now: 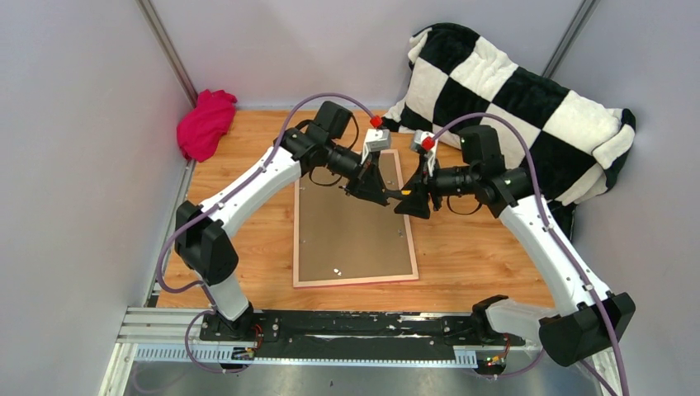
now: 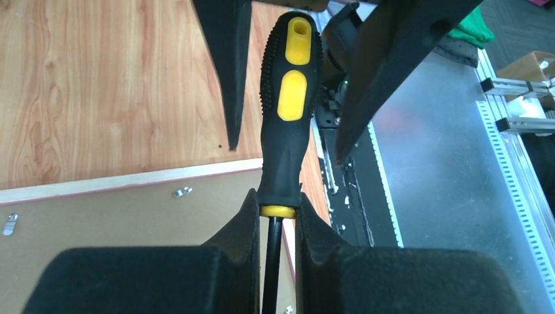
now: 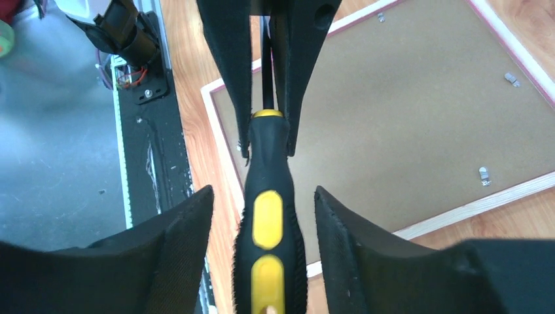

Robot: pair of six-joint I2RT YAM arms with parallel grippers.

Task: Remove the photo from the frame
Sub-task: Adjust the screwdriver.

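Wooden counter [image 1: 470, 247] is carrying the frame [image 1: 355, 282] face down, seen from above. Left wrist: left end effector [image 2: 278, 204] is clamping the screwdriver [image 2: 288, 131] by the shaft end of its handle. Right wrist: right end effector [image 3: 262, 212] is gaping around the handle. Clips [image 3: 483, 175] are looking unturned, so the photo is presumably lying inside, unseen.

**No readable text**

I can't read any lettering, brand, number or sign in any of my three views. The screwdriver [image 2: 291, 85] handle has only plain yellow insets, and the frame [image 3: 406, 104] shows me an unmarked brown back.

The frame [image 1: 353, 227] shows matt brown board; the screwdriver [image 2: 288, 124] handle, ribbed plastic.
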